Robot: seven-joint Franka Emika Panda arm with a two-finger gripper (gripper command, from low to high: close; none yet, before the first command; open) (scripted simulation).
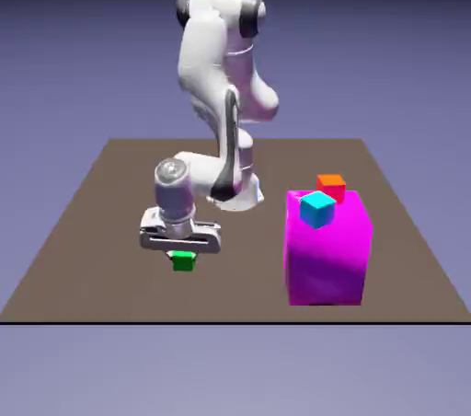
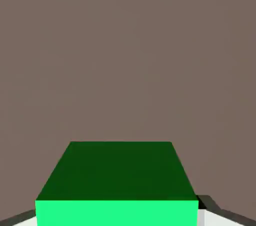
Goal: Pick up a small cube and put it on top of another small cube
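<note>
Green cube (image 1: 183, 261) between the jaws, magenta block (image 1: 327, 253) well apart.

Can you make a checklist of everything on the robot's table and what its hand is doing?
Surface: brown table, flat, bare around the blocks.
Job's things: green cube sits between the fingers, at the hand view's bottom edge; blue cube and orange cube rest on the big pink block.
Clutter: nothing seen.
Grippers: gripper is down over the green cube with fingers on both sides; whether it is squeezing cannot be told.
Cables: nothing seen.
Surroundings: plain blue-violet backdrop.
</note>
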